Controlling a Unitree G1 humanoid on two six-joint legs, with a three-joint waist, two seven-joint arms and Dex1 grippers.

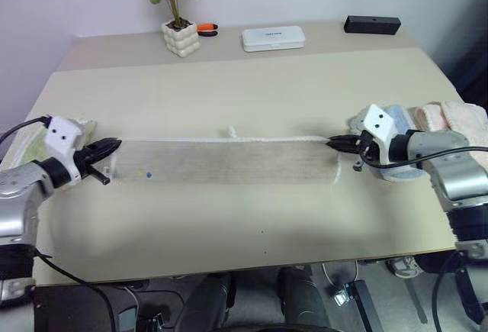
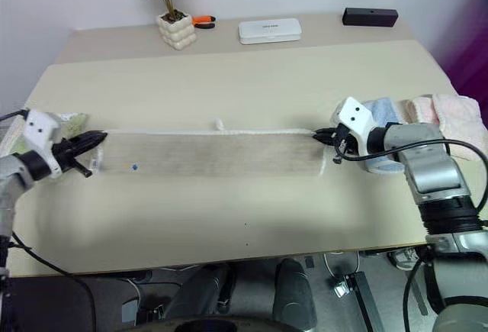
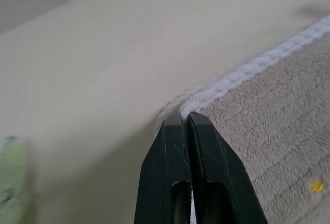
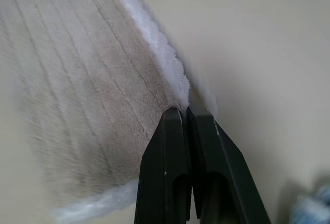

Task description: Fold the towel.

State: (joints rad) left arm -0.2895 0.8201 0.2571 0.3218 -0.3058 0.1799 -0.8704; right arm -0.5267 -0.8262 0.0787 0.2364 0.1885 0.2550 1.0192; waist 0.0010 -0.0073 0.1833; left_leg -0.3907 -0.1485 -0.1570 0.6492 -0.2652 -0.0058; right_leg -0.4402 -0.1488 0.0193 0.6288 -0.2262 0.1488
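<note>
The beige towel [image 1: 229, 160] stretches as a long folded strip across the middle of the table, white edging along its far side with a small white loop [image 1: 232, 131] and a small dark mark [image 1: 148, 174] near its left end. My left gripper [image 1: 113, 146] is shut on the towel's far left corner [image 3: 193, 103]. At the opposite end, my right gripper [image 1: 334, 144] is shut on the far right corner [image 4: 178, 92]. The pinched corners are held slightly above the tabletop, the strip taut between them.
A light green towel [image 1: 30, 145] lies at the table's left edge; light blue [image 1: 396, 118] and pink towels [image 1: 457, 118] lie behind my right gripper. At the back stand a potted plant [image 1: 180, 34], an orange tool [image 1: 206, 29], a white case [image 1: 273, 38] and a black box [image 1: 372, 24].
</note>
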